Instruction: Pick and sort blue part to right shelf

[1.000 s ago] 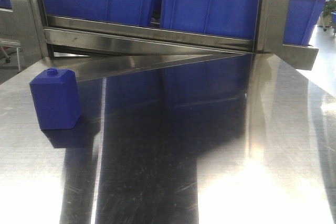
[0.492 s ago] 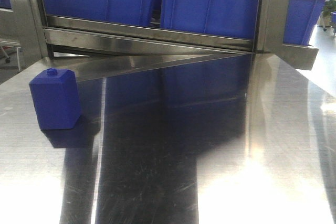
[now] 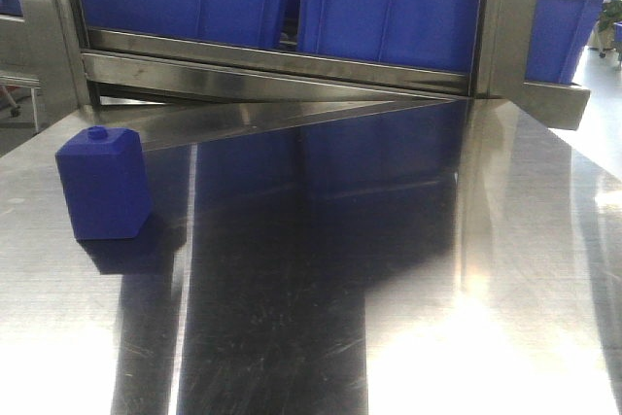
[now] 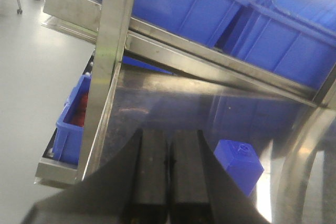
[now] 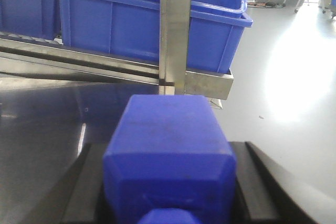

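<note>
Entry, transfer step: the right gripper (image 5: 167, 182) is clamping the blue part (image 5: 168, 129) by its sides (cap toward the wrist camera) in front of the right shelf (image 5: 176, 35), and the next move is probably calling for a lift over a bin (image 5: 105, 24) rim; the left gripper (image 4: 168, 156) is hanging closed, empty.

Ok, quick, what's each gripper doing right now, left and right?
Left gripper: closed, fingers pressed together, holding nothing.
Right gripper: closed on the blue part.

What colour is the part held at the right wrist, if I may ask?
The part is solid blue, clearest in the right wrist view.
</note>
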